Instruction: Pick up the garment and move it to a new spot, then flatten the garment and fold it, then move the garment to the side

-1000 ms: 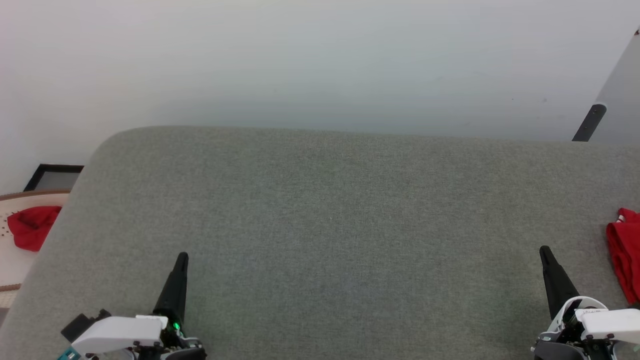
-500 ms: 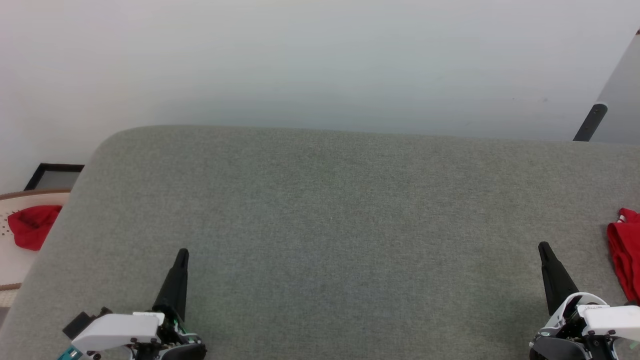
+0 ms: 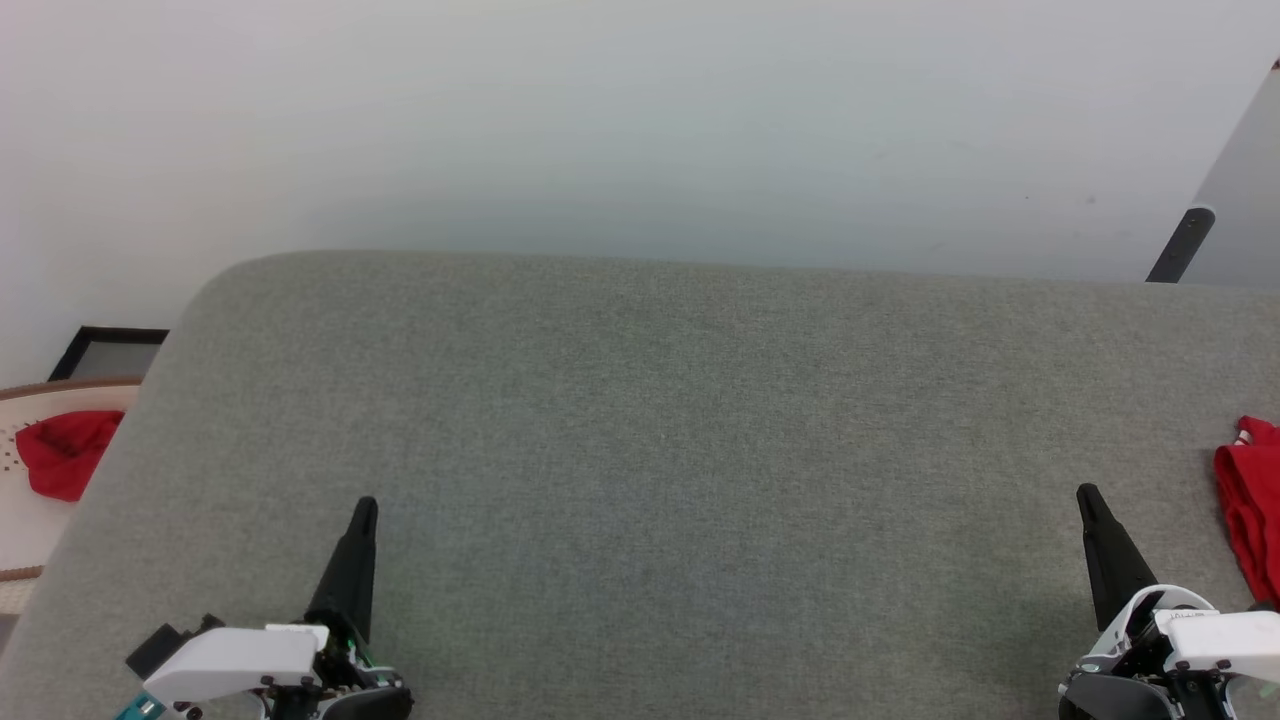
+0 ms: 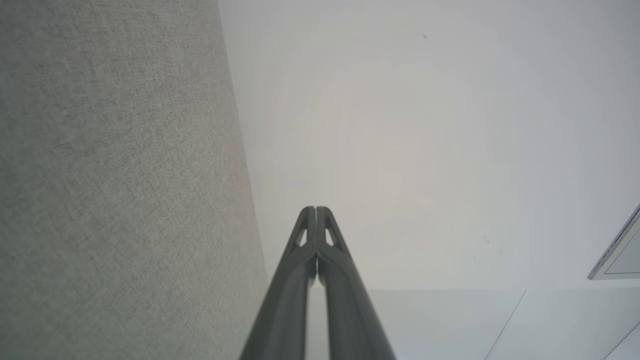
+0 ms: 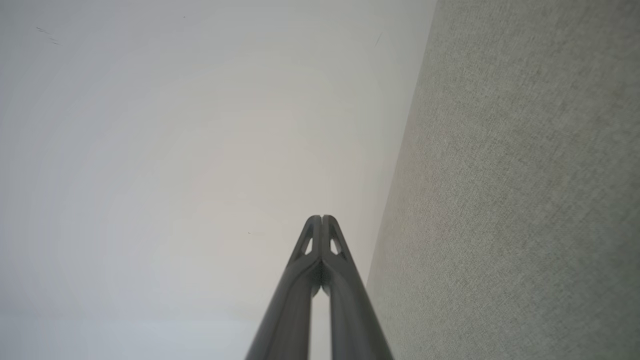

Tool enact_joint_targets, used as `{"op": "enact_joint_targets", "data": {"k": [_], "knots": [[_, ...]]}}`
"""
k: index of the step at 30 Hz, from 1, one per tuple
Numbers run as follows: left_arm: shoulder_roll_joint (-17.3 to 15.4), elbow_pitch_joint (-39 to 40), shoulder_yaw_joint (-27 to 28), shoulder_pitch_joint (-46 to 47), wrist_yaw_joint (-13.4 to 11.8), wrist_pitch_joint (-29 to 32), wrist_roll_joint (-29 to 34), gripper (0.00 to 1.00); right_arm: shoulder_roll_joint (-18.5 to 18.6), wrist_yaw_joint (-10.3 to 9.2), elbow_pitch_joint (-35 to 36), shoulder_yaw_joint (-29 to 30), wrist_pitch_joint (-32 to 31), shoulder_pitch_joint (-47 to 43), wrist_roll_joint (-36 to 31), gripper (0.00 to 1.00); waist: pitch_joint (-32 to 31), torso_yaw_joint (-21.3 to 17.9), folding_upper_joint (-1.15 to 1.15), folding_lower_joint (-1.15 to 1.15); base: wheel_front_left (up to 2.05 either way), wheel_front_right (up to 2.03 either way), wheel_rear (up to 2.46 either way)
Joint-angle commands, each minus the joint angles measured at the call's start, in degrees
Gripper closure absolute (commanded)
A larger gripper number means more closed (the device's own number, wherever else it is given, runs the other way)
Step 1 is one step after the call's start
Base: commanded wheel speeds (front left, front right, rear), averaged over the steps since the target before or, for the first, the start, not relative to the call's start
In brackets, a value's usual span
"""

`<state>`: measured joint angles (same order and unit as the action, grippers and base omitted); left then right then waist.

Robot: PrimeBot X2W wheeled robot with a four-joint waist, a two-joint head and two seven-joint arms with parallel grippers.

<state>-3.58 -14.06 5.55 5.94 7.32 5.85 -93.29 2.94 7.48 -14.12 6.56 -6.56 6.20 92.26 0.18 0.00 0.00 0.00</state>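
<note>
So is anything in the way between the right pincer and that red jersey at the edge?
Nothing visible does. The right pincer, shut, stands just left of the jersey, with bare grey table between them. The jersey runs off the head view's right edge, so its far part is unseen.

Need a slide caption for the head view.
Shut, empty left gripper and right gripper over the grey fabric-covered table; crumpled red garment at far right.

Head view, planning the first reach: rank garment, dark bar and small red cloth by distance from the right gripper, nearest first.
From the right gripper:
1. garment, just right.
2. dark bar, upper right.
3. small red cloth, far left.
</note>
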Motion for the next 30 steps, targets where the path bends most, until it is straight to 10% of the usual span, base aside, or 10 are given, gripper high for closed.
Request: {"op": "enact_joint_targets", "data": {"k": [1, 30], "knots": [[0.0, -0.1, 0.1, 0.6, 0.3, 0.1, 0.2, 1.00, -0.2, 0.02, 0.0, 0.0, -0.1, 0.2, 0.2, 1.00, 0.0, 0.0, 0.00, 0.00, 0.00, 0.00, 0.00], [0.3, -0.1, 0.4, 0.6, 0.3, 0.4, 0.5, 1.00, -0.2, 0.02, 0.0, 0.0, 0.0, 0.2, 0.3, 1.00, 0.0, 0.0, 0.00, 0.00, 0.00, 0.00, 0.00]]}}
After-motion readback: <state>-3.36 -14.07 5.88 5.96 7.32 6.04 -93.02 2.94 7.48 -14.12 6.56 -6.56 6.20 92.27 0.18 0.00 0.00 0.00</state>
